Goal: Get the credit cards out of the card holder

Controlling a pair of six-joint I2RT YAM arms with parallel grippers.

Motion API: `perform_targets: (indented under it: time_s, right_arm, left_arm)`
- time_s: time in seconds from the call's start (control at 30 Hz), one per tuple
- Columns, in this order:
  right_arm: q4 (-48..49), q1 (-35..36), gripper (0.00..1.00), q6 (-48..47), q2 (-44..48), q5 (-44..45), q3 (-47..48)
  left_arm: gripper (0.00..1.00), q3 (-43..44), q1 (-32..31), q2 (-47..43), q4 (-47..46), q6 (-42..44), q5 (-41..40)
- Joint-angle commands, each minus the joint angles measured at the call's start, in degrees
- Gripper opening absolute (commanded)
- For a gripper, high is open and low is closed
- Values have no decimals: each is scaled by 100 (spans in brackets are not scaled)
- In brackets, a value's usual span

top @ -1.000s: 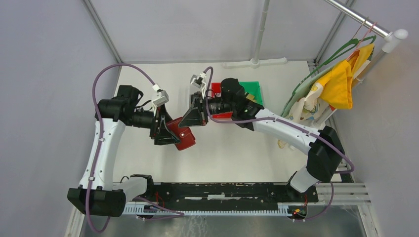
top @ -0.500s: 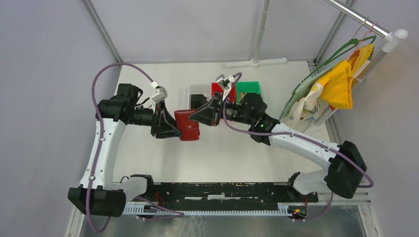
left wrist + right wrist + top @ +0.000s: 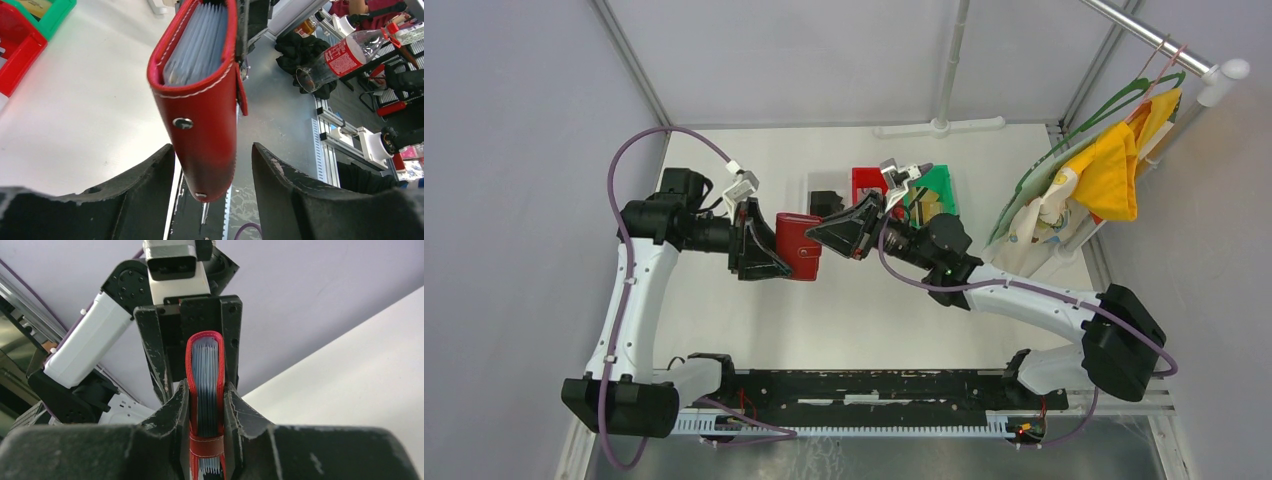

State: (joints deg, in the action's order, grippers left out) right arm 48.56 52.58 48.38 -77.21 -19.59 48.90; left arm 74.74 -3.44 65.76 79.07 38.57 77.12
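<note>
Above mid-table, the card holder [image 3: 798,245] now stands turned upright, the right gripper [image 3: 206,390] newly clamped on it from 3 o'clock, the left gripper [image 3: 212,150] at 9 o'clock open-jawed around it; credit cards [image 3: 197,45] remain inside, extraction not begun.

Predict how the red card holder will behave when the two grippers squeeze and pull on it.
Probably fairly stiff: the card holder holds its shape, packed with sleeves, while pinched in the right gripper. Its glossy cover might slip under a pull. It gapes at one edge, so tugging may splay it.
</note>
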Motion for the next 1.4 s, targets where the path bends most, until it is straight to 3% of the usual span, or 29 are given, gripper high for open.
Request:
perform_targets:
  time_s: [0.0, 0.13, 0.23, 0.3, 0.43, 0.47, 0.53, 0.63, 0.83, 1.13, 1.37]
  right_arm:
    - [1051, 210, 0, -17, -14, 564, 215]
    - [1035, 357, 0, -122, -76, 721, 275]
    - [839, 392, 0, -227, -20, 910, 217]
    - [346, 394, 4, -308, 29, 1096, 282]
    - [-2472, 392, 61, -827, 28, 2133, 1196]
    - [-3262, 393, 71, -892, -21, 2401, 1500]
    - [-4425, 409, 80, -920, -128, 2997, 1924]
    - [-5191, 521, 81, -756, -199, 3511, 2069]
    - [-5393, 1006, 72, -605, -403, 3989, 2266]
    - [-5576, 1307, 65, -523, -1317, 3825, 3275]
    - [-5769, 1317, 58, -505, -1584, 4103, 3556]
  left_arm:
    - [63, 88, -26, -133, -128, -267, 43]
    - [49, -7, -30, -269, -440, -560, -130]
    - [19, -41, -33, -401, -1033, -1110, -449]
    - [7, -115, -25, -543, -1436, -1460, -734]
    - [2, -339, -29, -890, -2211, -1899, -1707]
    - [2, -419, -30, -979, -2389, -1931, -2018]
    - [2, -592, -31, -1137, -2812, -2088, -2636]
    - [2, -757, -29, -1196, -3145, -2094, -3231]
    - [2, -1095, -69, -1161, -3489, -2285, -3870]
    - [2, -1420, -747, -1193, -3883, -2616, -4668]
    - [2, -1414, -968, -1143, -3937, -2720, -4700]
